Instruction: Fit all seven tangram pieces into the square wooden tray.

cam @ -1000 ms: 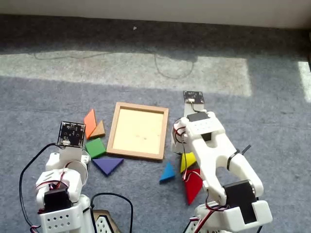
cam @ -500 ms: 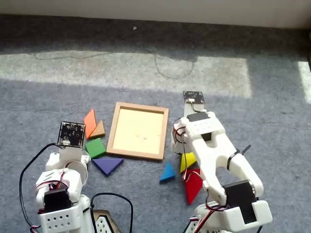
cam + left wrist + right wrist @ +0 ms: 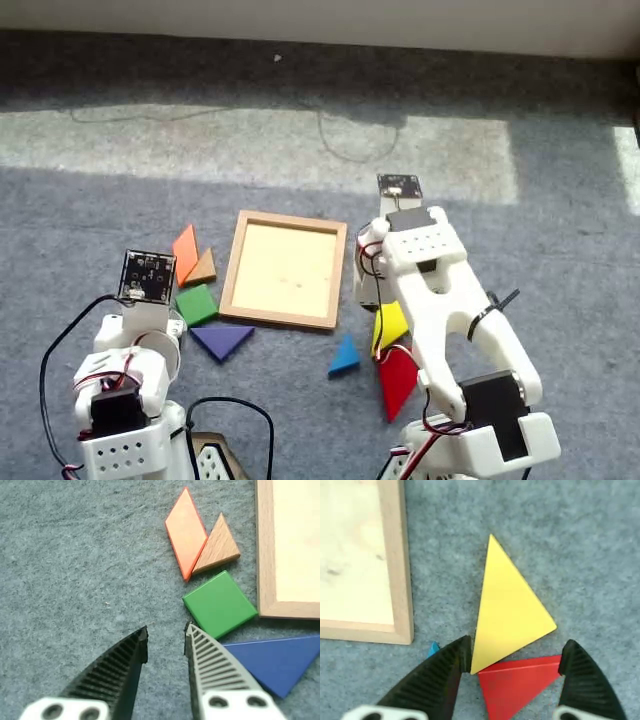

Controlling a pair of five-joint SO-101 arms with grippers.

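Grey carpet (image 3: 75, 555) underneath, a rough, felty matt cloth, and on it the tray (image 3: 400, 555) in pale bare wood, matt with a faint grain. The green square (image 3: 220, 604), orange parallelogram (image 3: 186, 532), yellow triangle (image 3: 507, 610) and red triangle (image 3: 515, 682) look smooth and painted, with a soft sheen, while the small brown triangle (image 3: 217, 547) is plain wood. Left gripper (image 3: 166, 631): ribbed, matt plastic fingers (image 3: 117, 667).

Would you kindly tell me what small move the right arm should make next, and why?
Probably lower the right gripper and close on the yellow triangle: its open fingers flank that piece, holding nothing, and the wooden tray has no pieces yet.
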